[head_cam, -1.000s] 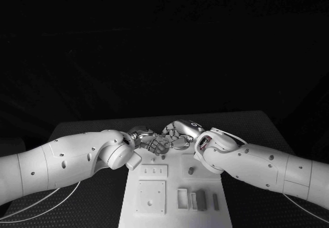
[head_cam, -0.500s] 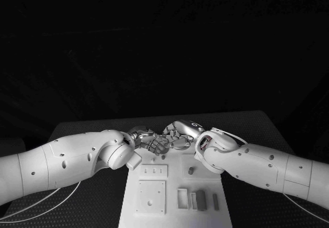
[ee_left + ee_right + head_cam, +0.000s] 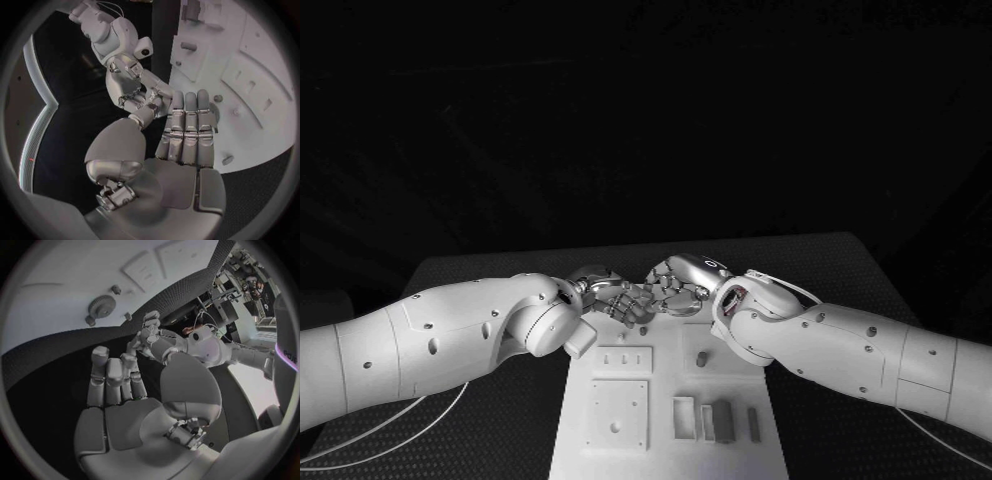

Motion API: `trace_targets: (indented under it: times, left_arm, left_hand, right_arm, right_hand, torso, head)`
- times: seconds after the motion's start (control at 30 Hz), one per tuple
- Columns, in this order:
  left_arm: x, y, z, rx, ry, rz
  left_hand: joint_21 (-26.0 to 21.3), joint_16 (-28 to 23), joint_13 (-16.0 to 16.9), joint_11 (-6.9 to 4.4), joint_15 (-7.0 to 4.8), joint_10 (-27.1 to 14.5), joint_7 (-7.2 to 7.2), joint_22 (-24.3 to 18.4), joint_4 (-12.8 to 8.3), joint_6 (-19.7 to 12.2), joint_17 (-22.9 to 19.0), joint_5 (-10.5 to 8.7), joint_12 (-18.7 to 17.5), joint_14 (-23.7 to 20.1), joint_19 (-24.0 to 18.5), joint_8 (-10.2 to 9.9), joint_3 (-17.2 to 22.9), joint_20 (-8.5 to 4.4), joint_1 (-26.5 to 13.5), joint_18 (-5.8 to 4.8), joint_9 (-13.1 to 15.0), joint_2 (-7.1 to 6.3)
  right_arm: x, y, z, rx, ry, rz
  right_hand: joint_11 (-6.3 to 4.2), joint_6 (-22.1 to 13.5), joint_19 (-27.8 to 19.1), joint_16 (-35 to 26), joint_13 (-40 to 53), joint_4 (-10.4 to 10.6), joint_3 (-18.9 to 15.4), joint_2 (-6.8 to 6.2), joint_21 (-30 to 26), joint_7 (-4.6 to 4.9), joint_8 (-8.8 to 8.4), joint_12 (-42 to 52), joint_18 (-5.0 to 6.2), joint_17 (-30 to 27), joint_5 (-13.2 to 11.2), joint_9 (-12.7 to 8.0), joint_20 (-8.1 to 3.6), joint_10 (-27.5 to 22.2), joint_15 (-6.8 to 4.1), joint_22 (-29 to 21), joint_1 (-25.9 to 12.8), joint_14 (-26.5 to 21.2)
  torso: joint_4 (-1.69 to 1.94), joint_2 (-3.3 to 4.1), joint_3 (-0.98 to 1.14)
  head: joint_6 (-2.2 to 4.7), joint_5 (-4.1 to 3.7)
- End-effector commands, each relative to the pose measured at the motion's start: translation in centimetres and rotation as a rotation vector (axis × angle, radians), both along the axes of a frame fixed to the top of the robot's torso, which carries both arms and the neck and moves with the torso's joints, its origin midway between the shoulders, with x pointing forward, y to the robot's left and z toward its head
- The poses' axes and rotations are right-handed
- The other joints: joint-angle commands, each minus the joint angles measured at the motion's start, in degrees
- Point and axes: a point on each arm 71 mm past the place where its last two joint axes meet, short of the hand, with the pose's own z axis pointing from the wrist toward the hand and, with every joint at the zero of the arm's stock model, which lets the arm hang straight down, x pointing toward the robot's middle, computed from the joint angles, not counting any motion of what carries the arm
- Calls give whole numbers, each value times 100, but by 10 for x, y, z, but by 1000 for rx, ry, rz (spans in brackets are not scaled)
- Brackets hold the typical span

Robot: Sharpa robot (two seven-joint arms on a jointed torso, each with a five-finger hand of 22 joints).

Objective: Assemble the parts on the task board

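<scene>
- Presently, operator, your left hand (image 3: 600, 287) and right hand (image 3: 681, 281) meet fingertip to fingertip over the far end of the task board (image 3: 668, 452), at the middle of the black table (image 3: 848, 262).
- Left hand, from its own wrist camera (image 3: 178, 145): the long fingers lie straight and side by side, with the thumb set apart; nothing sits in the palm. Whether the fingertips pinch anything where they meet the other hand I cannot tell.
- Right hand, from its own wrist camera (image 3: 119, 390): the fingers are extended, slightly bent at the tips, and the palm is bare. Whether a small part is caught at the contact point cannot be told.
- Your task board runs from the near edge of the table up to the hands. On it you have a square plate (image 3: 617, 414) at near left, a slotted block (image 3: 626, 360) just beyond it, and two open white boxes, a grey block and a thin bar side by side at near right.
- One small peg (image 3: 702, 358) stands on the board just near the right wrist, apart from these.
- A toothed gear (image 3: 102, 305) lies flat on the board, seen from the right wrist camera, with a smaller round piece (image 3: 115, 289) near it.
- Pale cables (image 3: 387, 432) curve across the table at near left, under your left arm.
</scene>
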Motion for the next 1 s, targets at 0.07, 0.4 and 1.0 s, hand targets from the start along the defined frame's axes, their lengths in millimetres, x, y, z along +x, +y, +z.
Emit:
trace_targets:
  times: [0.07, 0.4, 1.0]
  left_arm:
    - [1, 1, 2, -9, -1, -1]
    - [1, 7, -1, 73, 7, 19]
    - [-3, 23, -6, 330, -54, -9]
  left_hand:
    - [12, 9, 16, 9, -3, 33, -90, 13, -7, 145, 15, 5, 16, 46, 28, 53, 44, -5, -28, 93, 122, 25]
    - [42, 16, 85, -11, -23, 69, -104, 78, -31, 167, 88, 7, 37, 83, 57, 64, 108, -30, -63, 86, 169, 5]
    - [479, 323, 490, -209, -144, 343, -240, 909, 44, 465, 636, 4, 444, 234, -124, 146, 67, -149, -520, 51, 383, 9]
  right_arm:
    - [2, -5, -5, -24, 34, -24]
    - [10, -25, -7, -7, 40, -119]
    - [28, -82, 8, 125, 61, -271]
  right_hand:
    - [21, 36, -29, -41, 3, 43, 5, -20, -45, 112, -37, -45, 117, -11, 21, -7, 33, -49, -16, 38, -71, -65]
    - [170, -424, -160, -146, -8, 120, 41, -210, -158, 274, -297, -128, 117, -46, 18, -83, 87, -256, 106, 15, -152, -216]
    - [277, -639, -225, -202, -28, 142, 94, -208, -211, 381, -405, -155, 117, -90, 21, -118, 144, -370, 213, 10, -64, -292]
  torso:
    - [1, -1, 2]
    - [3, -5, 1]
    - [0, -2, 9]
  head:
    - [-1, -5]
    - [-20, 10]
    - [-99, 103]
